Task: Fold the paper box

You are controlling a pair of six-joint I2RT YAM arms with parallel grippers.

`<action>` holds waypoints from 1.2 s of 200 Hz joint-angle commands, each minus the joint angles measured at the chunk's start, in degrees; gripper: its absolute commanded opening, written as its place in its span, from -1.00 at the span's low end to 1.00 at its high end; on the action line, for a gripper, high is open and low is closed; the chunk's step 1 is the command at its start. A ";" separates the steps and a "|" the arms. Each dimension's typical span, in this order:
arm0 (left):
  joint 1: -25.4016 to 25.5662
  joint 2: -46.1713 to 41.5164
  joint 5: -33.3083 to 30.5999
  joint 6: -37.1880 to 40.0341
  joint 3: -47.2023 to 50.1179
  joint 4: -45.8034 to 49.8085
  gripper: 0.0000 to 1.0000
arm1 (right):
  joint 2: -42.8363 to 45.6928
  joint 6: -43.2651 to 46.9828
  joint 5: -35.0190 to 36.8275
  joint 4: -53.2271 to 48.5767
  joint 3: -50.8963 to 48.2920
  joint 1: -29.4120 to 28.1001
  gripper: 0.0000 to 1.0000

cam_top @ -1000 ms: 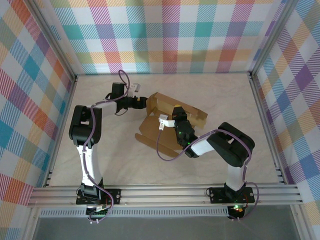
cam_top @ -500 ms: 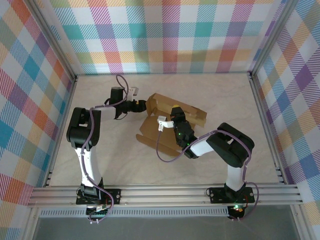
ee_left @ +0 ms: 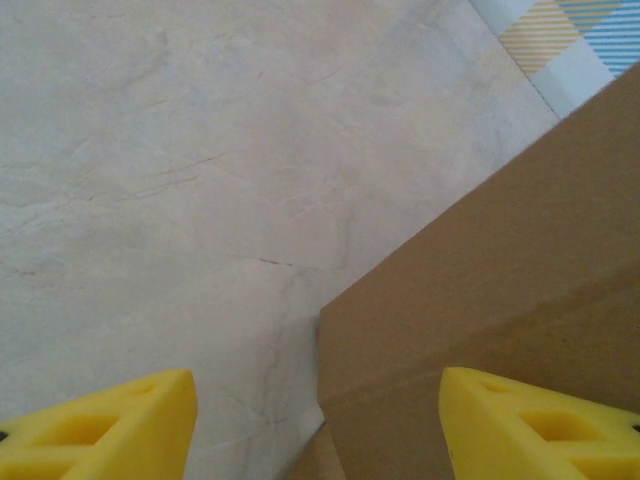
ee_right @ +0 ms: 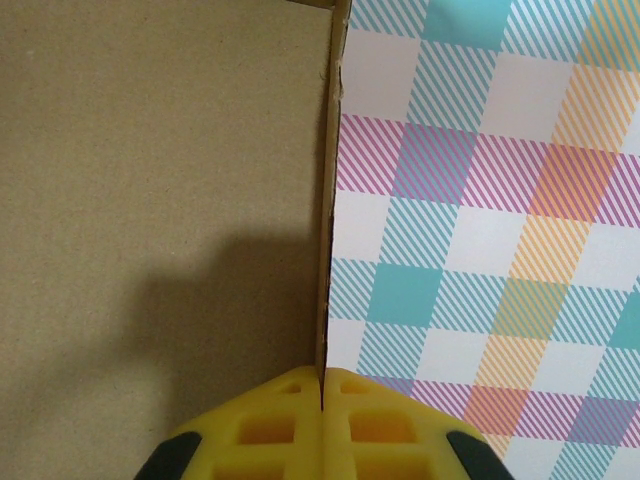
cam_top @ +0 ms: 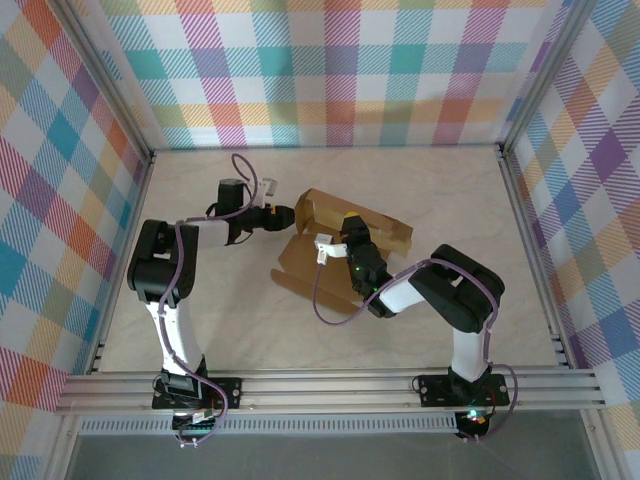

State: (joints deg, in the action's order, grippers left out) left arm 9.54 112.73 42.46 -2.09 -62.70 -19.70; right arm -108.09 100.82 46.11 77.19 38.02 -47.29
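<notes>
A pale marbled table [cam_top: 220, 300] sits inside checked walls [cam_top: 330, 70]. One paper box [cam_top: 390, 228] stands half-folded near the table's middle, its floor partly hidden under the right arm. There are two arms. The right gripper [ee_right: 322, 395] is pinched tight on the edge of a raised cardboard wall. The left gripper [ee_left: 315, 405] gapes wide and holds nothing, with a box corner between its yellow fingers [ee_left: 110, 430], which the frame cuts off.

the paper box [cam_top: 305, 262] is plain brown. the table [cam_top: 240, 290] is cream with faint grey veins (marble-like). walls [cam_top: 330, 70] from 9 round to 3 o'clock wear pastel plaid: teal, pink, orange, purple, white. the left gripper [ee_left: 318, 410] and right gripper [ee_right: 322, 378] have yellow fingers [ee_left: 100, 430]; cables [cam_top: 315, 292] are purple.
</notes>
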 commanded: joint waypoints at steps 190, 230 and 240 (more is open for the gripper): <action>3.93 -1.80 1.91 5.83 -1.66 3.27 0.17 | -0.82 -1.06 1.88 2.38 -0.58 -0.60 -1.00; 4.93 0.35 1.57 4.78 -4.11 4.01 0.12 | -0.67 -1.13 1.88 1.40 0.11 -0.92 -1.00; 5.30 0.59 1.10 4.77 -4.51 4.27 0.10 | -0.75 -1.21 1.87 1.22 0.47 -0.97 -1.00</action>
State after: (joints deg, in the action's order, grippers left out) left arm 13.26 111.90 42.98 2.42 -65.08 -16.43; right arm -109.08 100.33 47.81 77.58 37.54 -47.35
